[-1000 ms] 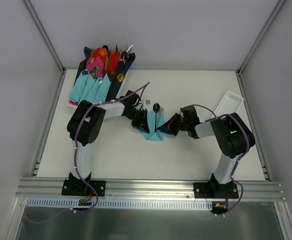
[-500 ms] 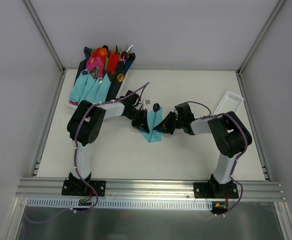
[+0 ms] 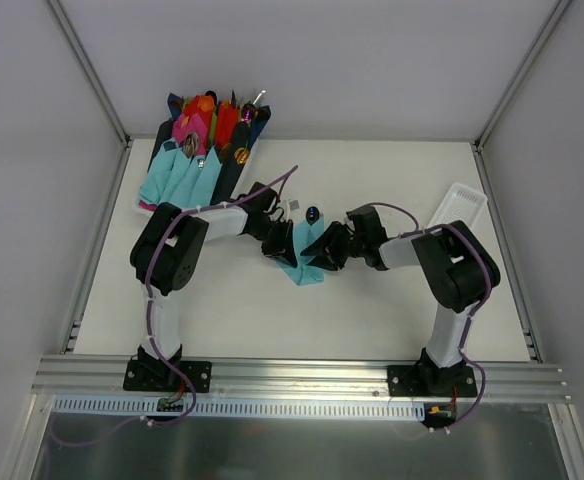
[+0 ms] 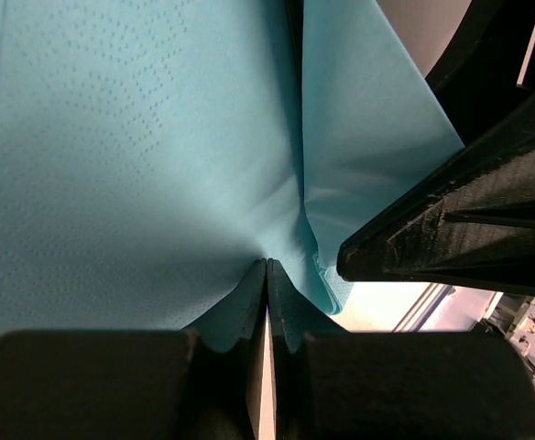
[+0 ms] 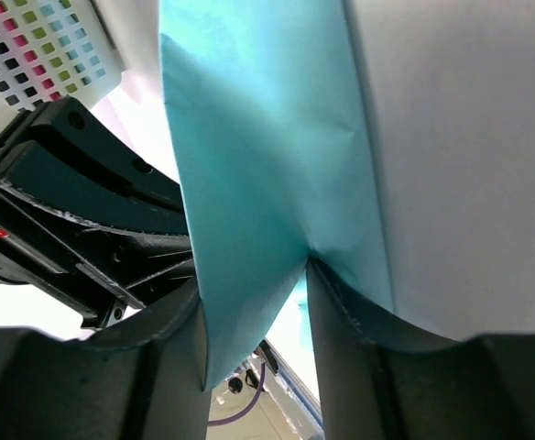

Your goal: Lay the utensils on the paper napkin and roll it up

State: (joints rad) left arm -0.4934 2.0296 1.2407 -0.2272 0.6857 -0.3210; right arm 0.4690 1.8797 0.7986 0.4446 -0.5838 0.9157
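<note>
The teal paper napkin (image 3: 308,264) lies mid-table, its two sides lifted into a narrow fold. A spoon's dark oval bowl (image 3: 312,213) sticks out of its far end; the rest of the utensils are hidden inside. My left gripper (image 3: 284,243) is shut on the napkin's left side, and the pinch shows in the left wrist view (image 4: 267,266) on the teal sheet (image 4: 139,137). My right gripper (image 3: 325,250) is at the napkin's right side. In the right wrist view (image 5: 254,302) its jaws stand apart, with the teal flap (image 5: 258,165) hanging between them.
A tray (image 3: 144,204) at the back left holds several rolled napkins in teal, pink, red and navy with cutlery. A white basket (image 3: 459,207) sits at the right. A small tag (image 3: 295,204) is fixed to my left gripper. The tray's holed side shows behind the napkin.
My right gripper has moved left toward the left gripper, pushing the napkin's right side up and over. The napkin is narrower. The left gripper has held its grip.
</note>
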